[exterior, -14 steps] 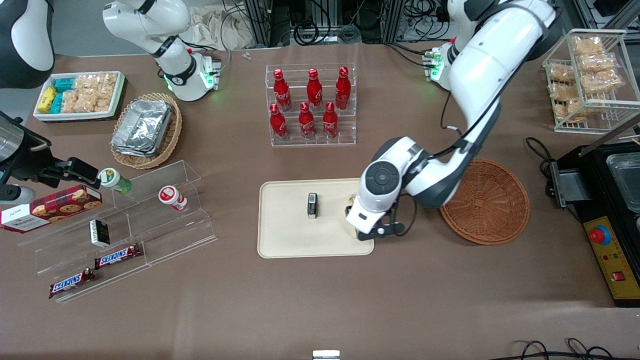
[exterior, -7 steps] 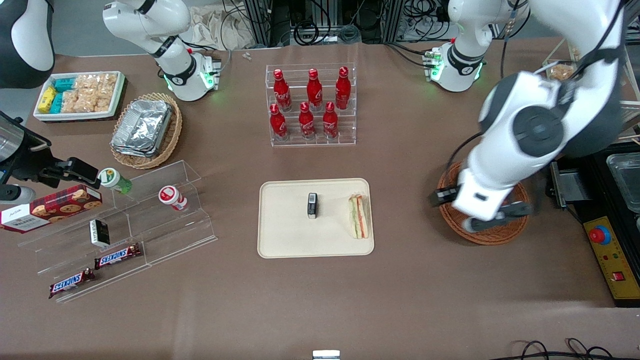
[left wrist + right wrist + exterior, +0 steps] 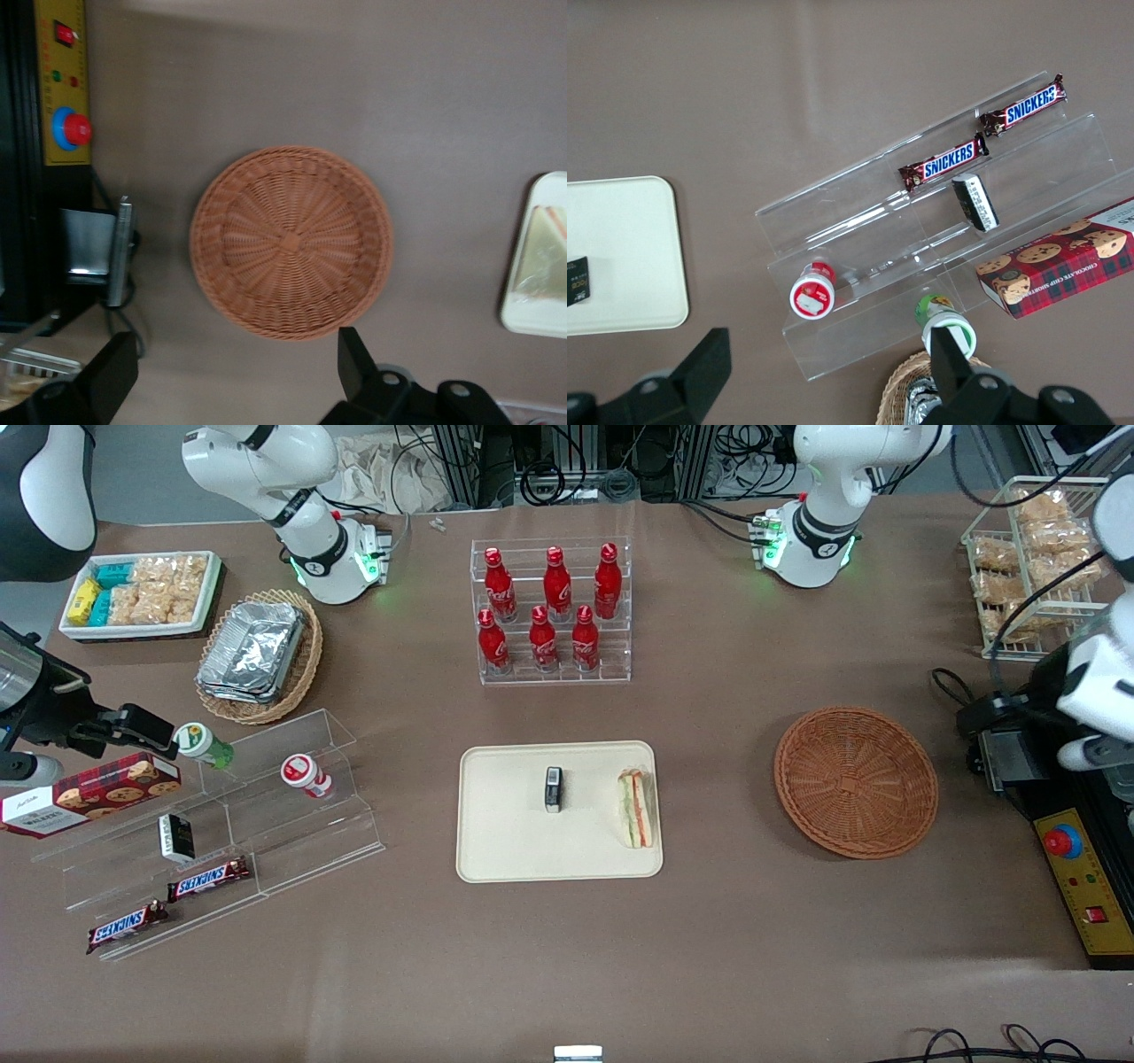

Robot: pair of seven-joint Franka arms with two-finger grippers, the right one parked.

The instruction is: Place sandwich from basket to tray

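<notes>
I took the tray [image 3: 496, 850] as my landmark. The sandwich [image 3: 636, 809] lay flat on it, close against the rim nearest the basket [image 3: 856, 781], filling edge up — a sensible spot, since that is the tray's nearest edge for an arm coming from the basket. Near the tray's middle, apart from the sandwich, stood a small dark packet [image 3: 553, 789], so the wedge had room to itself.

The basket sat well apart from the tray, toward the working arm's end of the table, and it held nothing; in the wrist view its woven floor [image 3: 291, 241] showed bare all the way round.

The gripper [image 3: 230, 376] hung high above the table, farther from the tray than the basket was, looking down over the basket with its fingers [image 3: 356, 365] spread wide and nothing between them. I judged that posture as a retreat clear of the load — released, lifted, out of the way. From how things lay, I counted the placing as done.
</notes>
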